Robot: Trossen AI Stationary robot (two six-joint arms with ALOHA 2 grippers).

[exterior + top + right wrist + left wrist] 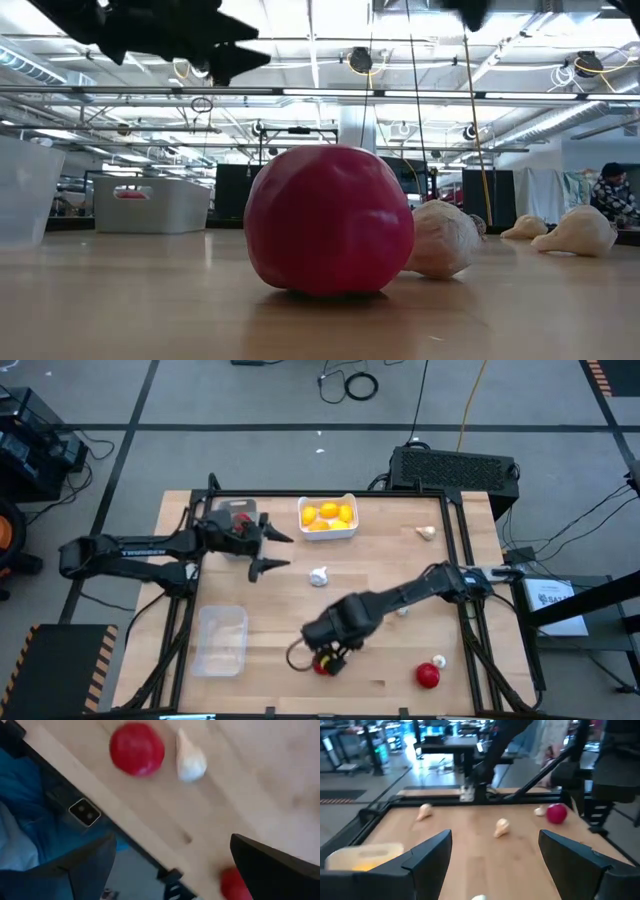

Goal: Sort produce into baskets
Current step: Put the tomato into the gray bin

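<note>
My right gripper hangs open, pointing down, over the table's near middle. A red tomato lies on the wood just below it, close to one finger. A second tomato and a garlic bulb lie near the near right corner. My left gripper stands open and level at the far left, beside the grey basket, which holds a tomato. The white basket holds yellow fruits. A garlic bulb lies mid-table. The clear basket sits near left.
Another garlic bulb lies at the far right, and one sits beside my right arm. A black frame rail runs along the table's right side. The far right bulb lies between the white basket and the right rail.
</note>
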